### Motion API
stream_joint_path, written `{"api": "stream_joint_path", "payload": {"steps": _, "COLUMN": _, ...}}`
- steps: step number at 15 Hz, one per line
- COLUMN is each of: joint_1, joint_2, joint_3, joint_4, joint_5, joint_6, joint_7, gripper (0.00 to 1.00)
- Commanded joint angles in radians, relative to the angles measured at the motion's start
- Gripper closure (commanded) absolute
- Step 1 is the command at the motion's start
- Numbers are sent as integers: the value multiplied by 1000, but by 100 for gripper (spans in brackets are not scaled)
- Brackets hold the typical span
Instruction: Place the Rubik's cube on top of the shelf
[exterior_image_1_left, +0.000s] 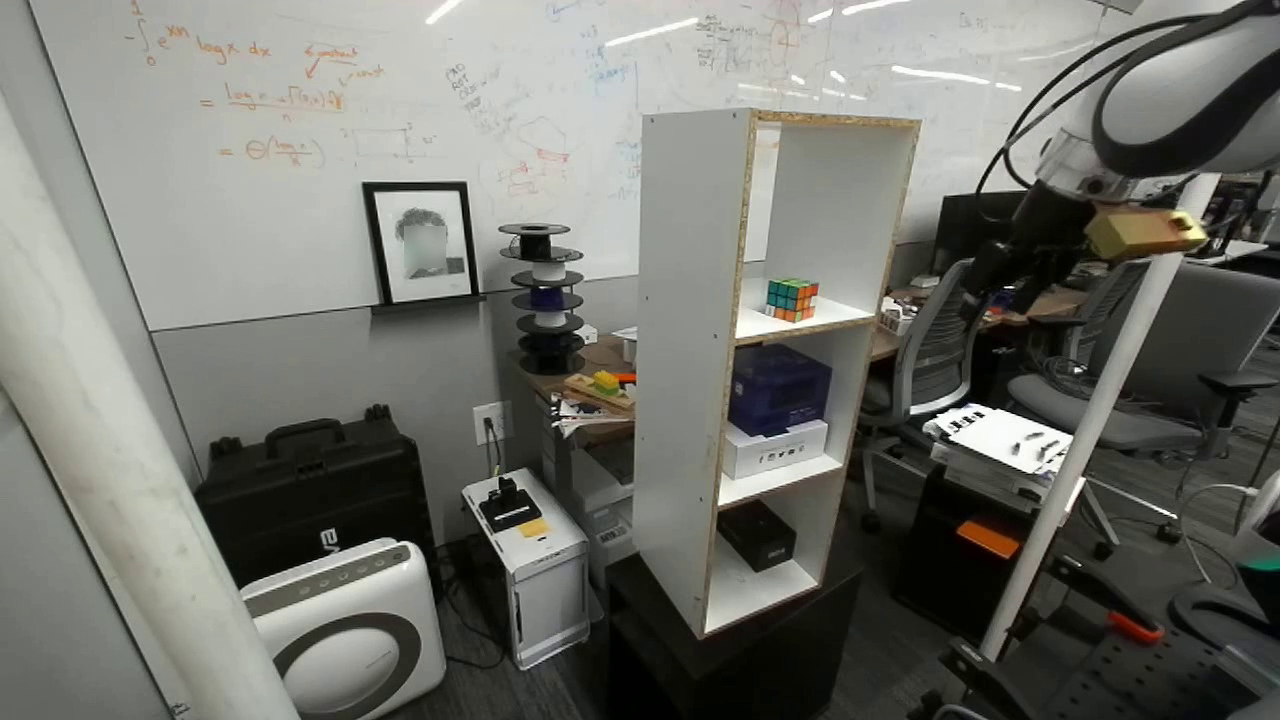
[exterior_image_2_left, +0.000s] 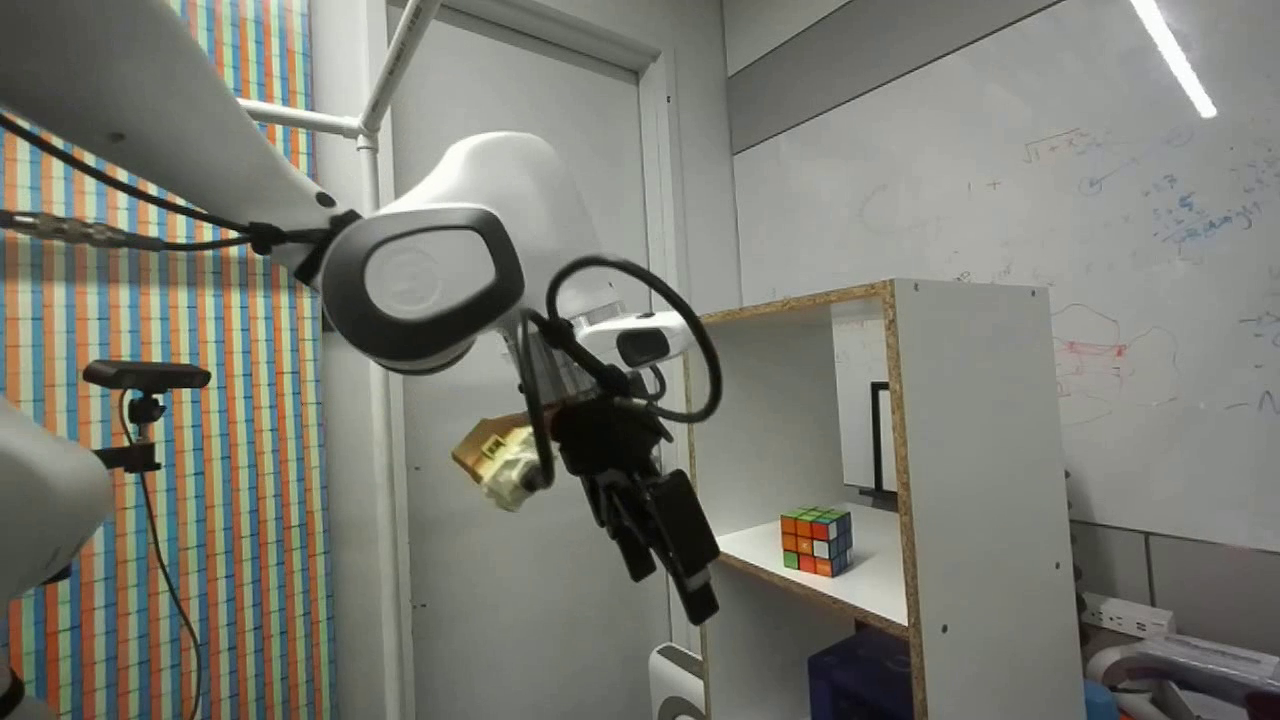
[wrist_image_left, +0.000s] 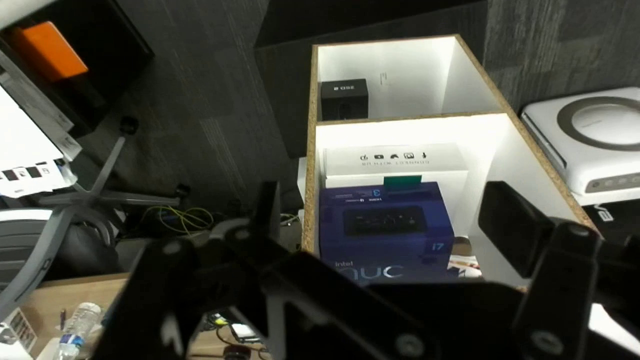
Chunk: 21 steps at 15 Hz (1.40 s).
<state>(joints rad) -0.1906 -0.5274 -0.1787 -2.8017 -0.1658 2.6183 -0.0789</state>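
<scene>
Gripper (exterior_image_2_left: 672, 592): fingers (wrist_image_left: 512, 227) spread wide, nothing btwn them, outside the shelf (exterior_image_2_left: 985, 450) & pitched down. Wrist view frames the middle bay (wrist_image_left: 530, 175) w/ its blue box (wrist_image_left: 395, 257), so I'd level & line up on the top bay (exterior_image_1_left: 845, 200) first, then go straight in, tips over the front lip (exterior_image_2_left: 815, 595) w/o scraping.

Cube (exterior_image_1_left: 792, 300) sits in the top bay, not on the top panel (exterior_image_2_left: 800, 303), in both exterior views. Step in hand is prob. the reach for it; if "top" only meant the top bay, job's done. It looks turned a bit off the front lip, so twist to match 2 opp. faces, else it may pivot in the grip. Bay seems backless: stop w/ fingers either side, no shoving, or it could go out the far side. Mid-height grip, back out, then lift well over the top panel; its upper face hardly shows, so can't tell what's up there.

Looks: upright, flat on its base, layers apparently lined up. Colours scrambled: orange-red, green, blue & white tiles w/ dark seams. Small vs the bay, clear of its sides. Underside hidden, & can't find it in the wrist view.
</scene>
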Motion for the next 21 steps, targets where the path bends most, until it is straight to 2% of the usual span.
{"api": "stream_joint_path", "payload": {"steps": 1, "joint_1": 98, "joint_2": 236, "joint_3": -26, "joint_4": 64, "joint_5": 110, "joint_6": 240, "joint_7": -46, "gripper": 0}}
{"api": "stream_joint_path", "payload": {"steps": 5, "joint_1": 261, "joint_2": 394, "joint_3": -87, "joint_4": 163, "joint_5": 283, "joint_6": 406, "joint_7": -197, "gripper": 0}}
{"api": "stream_joint_path", "payload": {"steps": 8, "joint_1": 377, "joint_2": 460, "joint_3": -111, "joint_4": 222, "joint_5": 448, "joint_6": 530, "joint_7": -251, "gripper": 0}}
{"api": "stream_joint_path", "payload": {"steps": 11, "joint_1": 450, "joint_2": 512, "joint_3": -113, "joint_4": 287, "joint_5": 585, "joint_6": 603, "joint_7": -264, "gripper": 0}}
{"api": "stream_joint_path", "payload": {"steps": 13, "joint_1": 468, "joint_2": 551, "joint_3": -105, "joint_4": 337, "joint_5": 631, "joint_6": 628, "joint_7": -261, "gripper": 0}}
{"api": "stream_joint_path", "payload": {"steps": 15, "joint_1": 453, "joint_2": 601, "joint_3": -98, "joint_4": 379, "joint_5": 625, "joint_6": 644, "joint_7": -265, "gripper": 0}}
{"api": "stream_joint_path", "payload": {"steps": 21, "joint_1": 348, "joint_2": 727, "joint_3": -40, "joint_4": 493, "joint_5": 614, "joint_6": 617, "joint_7": -266, "gripper": 0}}
